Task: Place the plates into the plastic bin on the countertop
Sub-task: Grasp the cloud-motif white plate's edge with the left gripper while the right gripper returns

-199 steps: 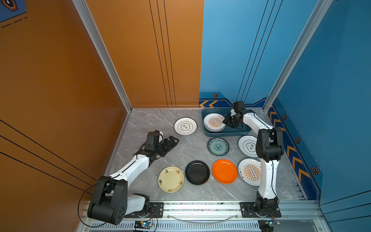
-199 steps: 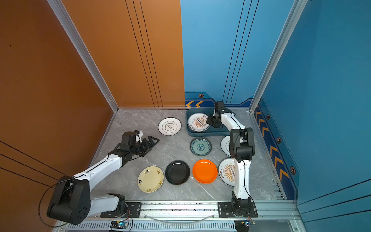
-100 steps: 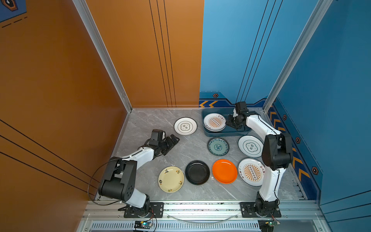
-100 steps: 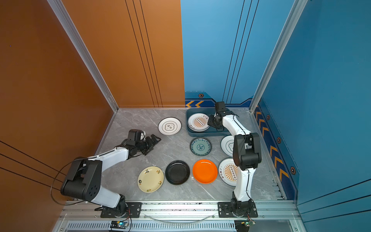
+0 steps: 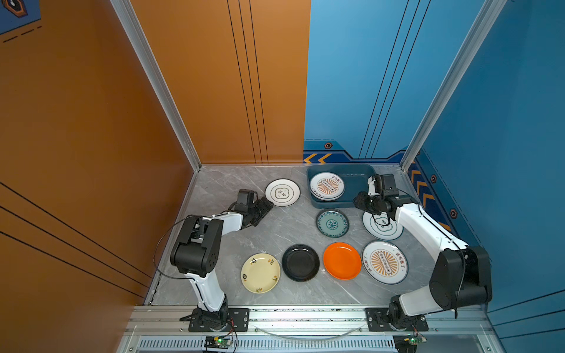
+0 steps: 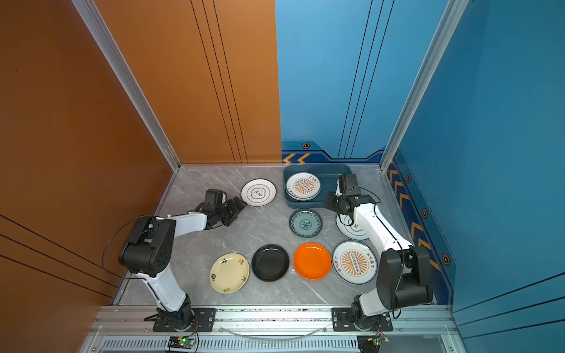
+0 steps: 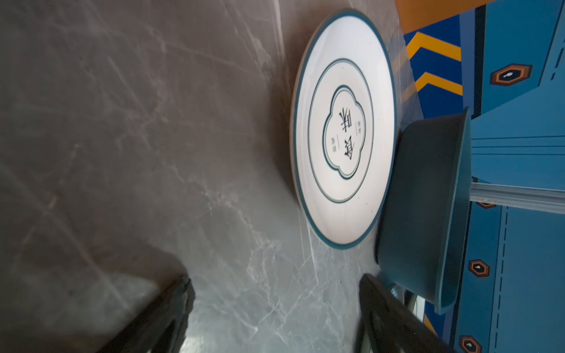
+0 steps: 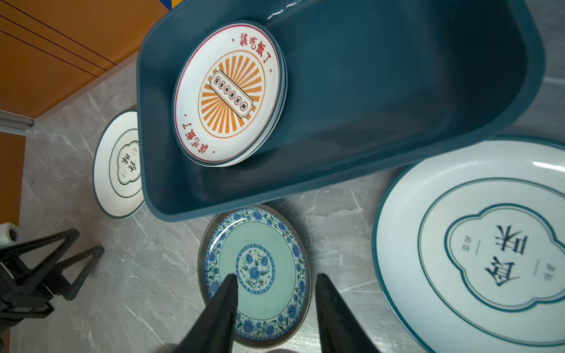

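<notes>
Left gripper point(image 5: 262, 209) stands near the ringed white plate point(image 5: 282, 192) on the countertop point(image 5: 226, 183) — jaws apart, empty. Right gripper point(image 8: 275, 278), likewise parted and empty, stands by the teal patterned plate point(image 8: 255, 272), just beside the plastic bin point(image 5: 356, 186) — stacked sunburst plates point(image 5: 327, 186) lie inside.

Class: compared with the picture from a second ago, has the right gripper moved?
Yes. The right gripper has pulled back out of the plastic bin toward the robot's base, and now hangs just outside the bin's near edge.
</notes>
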Robot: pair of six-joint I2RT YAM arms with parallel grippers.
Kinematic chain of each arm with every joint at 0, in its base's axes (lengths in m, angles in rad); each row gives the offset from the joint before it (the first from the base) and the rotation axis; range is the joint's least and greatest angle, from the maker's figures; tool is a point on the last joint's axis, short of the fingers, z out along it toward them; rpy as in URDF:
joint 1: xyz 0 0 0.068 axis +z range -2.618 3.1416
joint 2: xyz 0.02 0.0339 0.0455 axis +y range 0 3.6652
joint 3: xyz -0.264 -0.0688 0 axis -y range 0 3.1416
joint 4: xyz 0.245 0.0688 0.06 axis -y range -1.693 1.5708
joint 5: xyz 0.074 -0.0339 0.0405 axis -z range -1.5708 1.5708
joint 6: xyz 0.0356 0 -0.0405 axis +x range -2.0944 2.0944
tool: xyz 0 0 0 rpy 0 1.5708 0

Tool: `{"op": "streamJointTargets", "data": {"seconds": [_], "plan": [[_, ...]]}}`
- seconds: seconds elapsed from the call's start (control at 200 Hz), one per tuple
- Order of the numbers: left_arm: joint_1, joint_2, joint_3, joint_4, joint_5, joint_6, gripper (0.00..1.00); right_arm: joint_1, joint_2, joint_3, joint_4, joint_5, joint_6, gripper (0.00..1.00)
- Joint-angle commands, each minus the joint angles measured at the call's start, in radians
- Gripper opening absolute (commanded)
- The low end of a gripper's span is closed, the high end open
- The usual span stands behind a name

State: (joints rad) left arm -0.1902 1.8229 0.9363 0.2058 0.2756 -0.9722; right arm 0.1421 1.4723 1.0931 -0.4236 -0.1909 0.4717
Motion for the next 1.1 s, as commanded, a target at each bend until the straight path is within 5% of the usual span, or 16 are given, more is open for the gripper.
{"op": "streamJointTargets", "data": {"seconds": [0.0, 0.531, 1.096], "plan": [[0.001, 0.079, 0.031, -0.018, -0.04, -0.021, 0.8, -0.01, -0.048, -0.035, 0.054, -0.031, 0.02, 0.44], [-0.007, 0.285, 0.143, 0.013, -0.042, -0.039, 0.43, -0.025, -0.079, -0.12, 0.095, -0.071, 0.03, 0.44], [-0.001, 0.346, 0.167, 0.035, -0.024, -0.029, 0.16, -0.03, -0.071, -0.118, 0.095, -0.088, 0.031, 0.44]]}}
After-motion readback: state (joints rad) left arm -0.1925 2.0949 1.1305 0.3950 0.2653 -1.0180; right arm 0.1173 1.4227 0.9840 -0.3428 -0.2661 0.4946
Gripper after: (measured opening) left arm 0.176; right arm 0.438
